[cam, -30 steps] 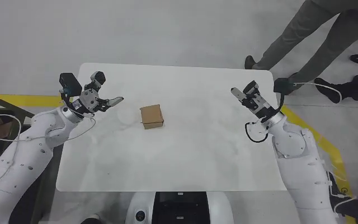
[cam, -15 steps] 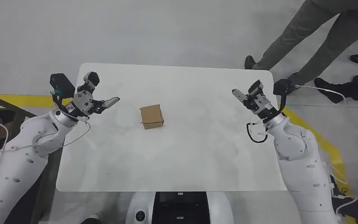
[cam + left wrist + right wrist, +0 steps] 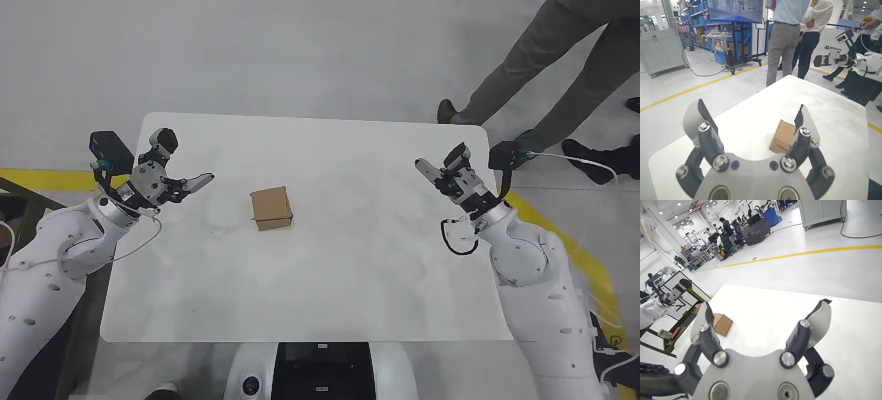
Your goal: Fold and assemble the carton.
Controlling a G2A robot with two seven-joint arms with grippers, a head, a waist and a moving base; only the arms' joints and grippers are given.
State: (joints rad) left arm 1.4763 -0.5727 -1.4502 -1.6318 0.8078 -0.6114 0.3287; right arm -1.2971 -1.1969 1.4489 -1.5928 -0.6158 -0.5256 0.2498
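Observation:
A small brown carton (image 3: pixel 271 208) sits closed and box-shaped on the white table (image 3: pixel 330 290), a little left of its middle. It also shows in the left wrist view as the carton (image 3: pixel 783 136) and in the right wrist view as the carton (image 3: pixel 722 324). My left gripper (image 3: pixel 190 171) hovers near the table's left edge, open and empty, well apart from the carton; its own view shows the left gripper (image 3: pixel 751 108). My right gripper (image 3: pixel 438 161) hangs by the right edge, open and empty, also seen as the right gripper (image 3: pixel 765 306).
People stand just beyond the table's far right corner (image 3: pixel 540 70). A dark green frame (image 3: pixel 687 306) stands beside the table's left side. A yellow floor line (image 3: pixel 555 235) runs past both sides.
Over the last second my left arm drew back very slightly toward the table's left edge and my right arm shifted slightly outward. The carton stayed put. Nothing moved in the last half second.

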